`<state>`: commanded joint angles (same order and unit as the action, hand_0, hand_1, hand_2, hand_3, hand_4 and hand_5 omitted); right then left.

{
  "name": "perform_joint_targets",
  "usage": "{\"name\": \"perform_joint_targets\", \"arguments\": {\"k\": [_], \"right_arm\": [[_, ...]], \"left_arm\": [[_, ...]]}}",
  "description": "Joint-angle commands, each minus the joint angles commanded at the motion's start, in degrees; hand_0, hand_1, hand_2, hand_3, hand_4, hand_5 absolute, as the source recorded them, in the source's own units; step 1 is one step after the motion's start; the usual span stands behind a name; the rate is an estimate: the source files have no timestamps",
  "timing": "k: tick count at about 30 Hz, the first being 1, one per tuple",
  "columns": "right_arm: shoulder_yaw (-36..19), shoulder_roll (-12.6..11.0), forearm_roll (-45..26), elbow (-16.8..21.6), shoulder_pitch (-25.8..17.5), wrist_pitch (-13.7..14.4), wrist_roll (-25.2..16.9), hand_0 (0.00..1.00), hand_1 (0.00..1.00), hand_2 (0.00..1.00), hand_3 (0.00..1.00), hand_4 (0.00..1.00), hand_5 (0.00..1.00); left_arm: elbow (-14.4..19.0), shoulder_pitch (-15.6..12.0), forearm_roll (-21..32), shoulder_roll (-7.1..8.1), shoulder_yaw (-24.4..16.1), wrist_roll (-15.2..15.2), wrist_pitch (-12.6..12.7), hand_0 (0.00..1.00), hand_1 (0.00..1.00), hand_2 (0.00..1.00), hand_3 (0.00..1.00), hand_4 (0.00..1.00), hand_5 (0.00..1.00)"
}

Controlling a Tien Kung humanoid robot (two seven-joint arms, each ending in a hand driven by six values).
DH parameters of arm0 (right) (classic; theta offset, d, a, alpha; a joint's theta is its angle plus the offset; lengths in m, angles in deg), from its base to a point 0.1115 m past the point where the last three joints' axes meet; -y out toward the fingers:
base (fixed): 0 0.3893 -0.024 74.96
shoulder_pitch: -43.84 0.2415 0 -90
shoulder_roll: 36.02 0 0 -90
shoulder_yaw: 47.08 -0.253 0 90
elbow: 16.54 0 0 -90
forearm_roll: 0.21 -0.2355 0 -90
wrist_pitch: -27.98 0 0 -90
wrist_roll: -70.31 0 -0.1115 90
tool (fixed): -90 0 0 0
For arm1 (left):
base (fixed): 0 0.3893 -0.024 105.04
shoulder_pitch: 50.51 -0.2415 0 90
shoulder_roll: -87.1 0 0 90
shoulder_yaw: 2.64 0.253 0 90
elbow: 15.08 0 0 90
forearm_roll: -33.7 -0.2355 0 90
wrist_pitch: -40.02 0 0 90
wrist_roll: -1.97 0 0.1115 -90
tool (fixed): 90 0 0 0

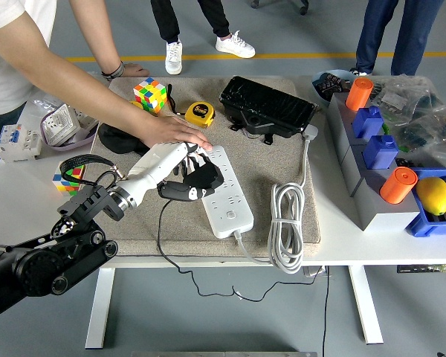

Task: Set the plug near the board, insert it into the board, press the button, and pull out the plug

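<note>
Over the far-left part of the white multi-socket power strip (221, 190), the robot's left hand (184, 172), white-backed with black fingers (208, 178), is curled around the black plug (180, 193), which sits at the strip's left edge; whether the pins have entered a socket cannot be told. One thin black cord (160, 236) trails from the plug across the mat and over the table's near edge. One person's hand (175, 132), reaching in from the upper left, lies flat with its fingertips on the strip's far-left corner, just above the robot's hand. From the wrist, the left arm (56, 256) runs back to the lower-left corner; the right arm is out of view. One grey felt mat (264, 167) carries the strip, whose own white cable lies in one coil (286, 223) to the right. Beyond the strip stand one black rectangular case (267, 108), one yellow tape measure (199, 113) and one multicoloured puzzle cube (150, 94); a second puzzle cube (68, 178) lies left of the mat on the white table (15, 223). At the right edge stand two orange cylinders (398, 185), one (360, 94) farther back, two blue blocks (377, 151), and one yellow lemon (433, 195) in a blue tray (418, 224).
</note>
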<state>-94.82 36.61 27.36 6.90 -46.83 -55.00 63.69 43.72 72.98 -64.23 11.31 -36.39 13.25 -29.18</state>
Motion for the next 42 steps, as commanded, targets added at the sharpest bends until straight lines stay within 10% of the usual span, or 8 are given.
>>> {"name": "perform_joint_targets", "arguments": {"k": [15,42], "right_arm": [[-0.05,0.02,0.14,0.16,0.06,-0.12,0.03,0.603,0.613,0.554,0.547,0.795,0.308],[-0.66,-0.05,0.62,0.48,-0.03,-0.17,-0.05,0.605,0.613,0.553,0.548,0.796,0.303]], "left_arm": [[-5.89,2.95,-0.57,-2.06,3.06,0.54,0.38,0.230,0.312,0.324,0.523,0.775,0.079],[-7.31,2.48,-0.27,-0.72,2.98,1.26,-0.46,0.235,0.318,0.329,0.523,0.778,0.090]]}}
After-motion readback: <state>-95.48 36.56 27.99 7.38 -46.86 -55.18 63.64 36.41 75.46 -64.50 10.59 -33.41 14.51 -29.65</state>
